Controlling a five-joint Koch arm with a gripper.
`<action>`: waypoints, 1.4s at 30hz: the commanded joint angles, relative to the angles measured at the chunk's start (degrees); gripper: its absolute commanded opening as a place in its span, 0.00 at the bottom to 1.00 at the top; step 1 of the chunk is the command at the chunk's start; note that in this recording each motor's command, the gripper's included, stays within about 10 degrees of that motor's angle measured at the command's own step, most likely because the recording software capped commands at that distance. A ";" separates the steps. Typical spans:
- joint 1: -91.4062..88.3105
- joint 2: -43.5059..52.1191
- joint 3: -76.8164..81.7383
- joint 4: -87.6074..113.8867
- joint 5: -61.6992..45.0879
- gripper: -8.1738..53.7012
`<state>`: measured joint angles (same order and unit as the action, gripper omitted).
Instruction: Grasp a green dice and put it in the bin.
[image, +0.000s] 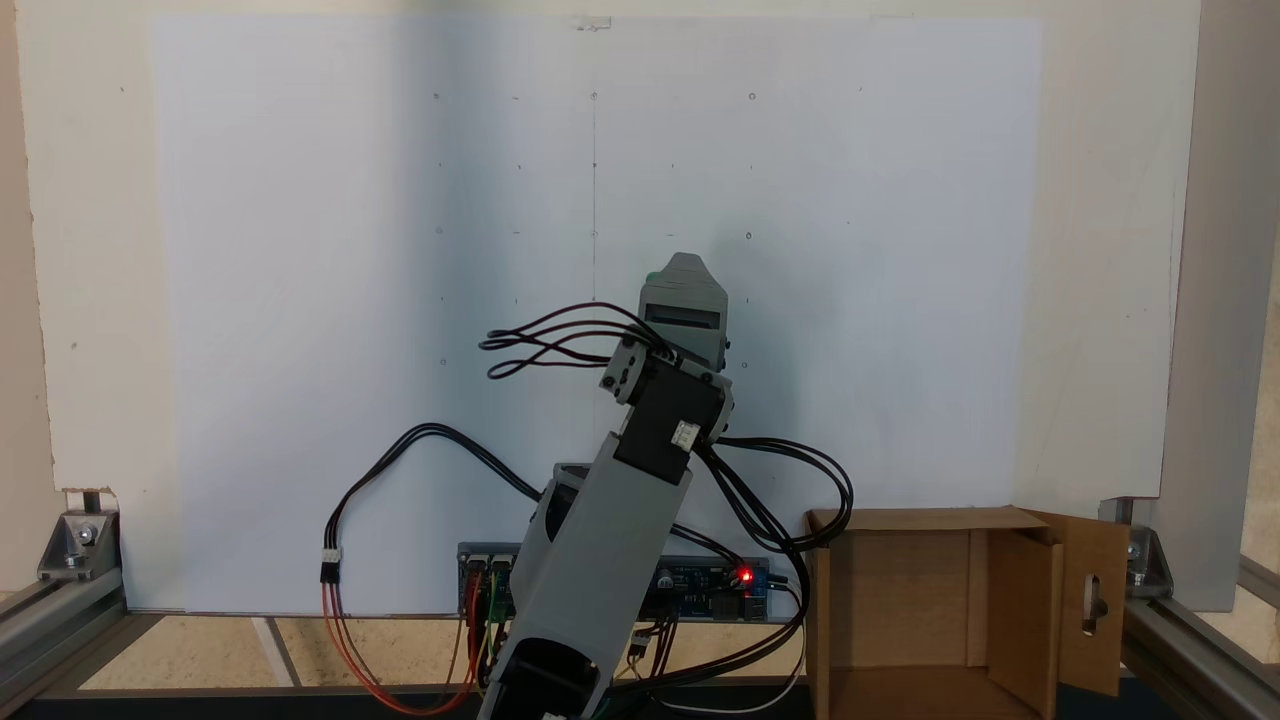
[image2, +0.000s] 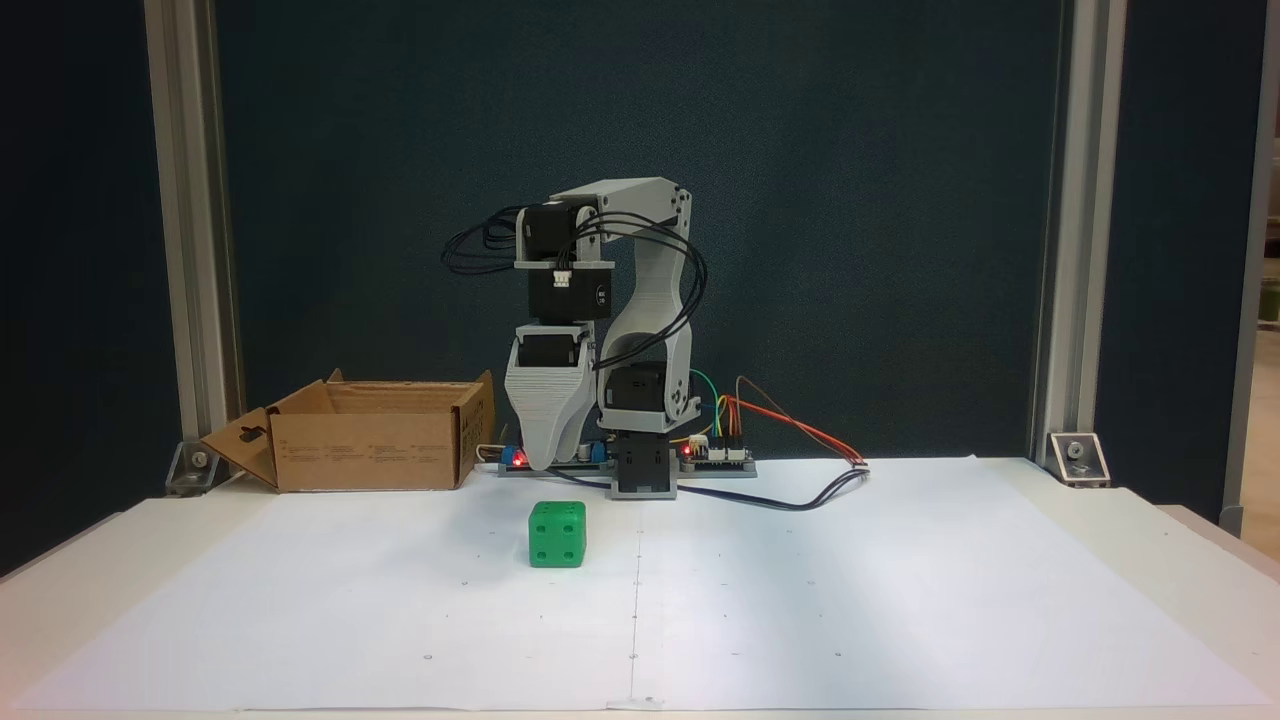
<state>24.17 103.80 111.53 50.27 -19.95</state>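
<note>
The green dice (image2: 557, 534) rests on the white paper, a little nearer the camera than the arm's base. My gripper (image2: 541, 462) slants down and forward, its tip hanging above and just behind the dice without touching it. Only one grey wedge-shaped jaw faces each camera, so the gap between the jaws is hidden. From above, the gripper (image: 685, 262) covers nearly all of the dice, leaving a green sliver (image: 651, 273) at its left edge. The cardboard bin (image2: 370, 450) stands open at the left of the arm; in the view from above the bin (image: 900, 590) sits at lower right.
The arm's base and a controller board (image2: 715, 455) with lit red LEDs sit at the back, trailing looped cables (image2: 800, 495) onto the paper. Aluminium frame posts (image2: 1055, 250) stand at both sides. The bin's slotted flap (image: 1095, 600) folds outward.
</note>
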 joint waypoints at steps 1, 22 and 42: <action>0.00 0.09 -0.97 -0.26 2.81 0.83; -0.62 -5.89 3.25 -7.56 2.81 0.83; -1.67 -12.22 5.54 -15.12 0.97 0.83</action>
<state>22.32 91.49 117.77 36.04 -19.95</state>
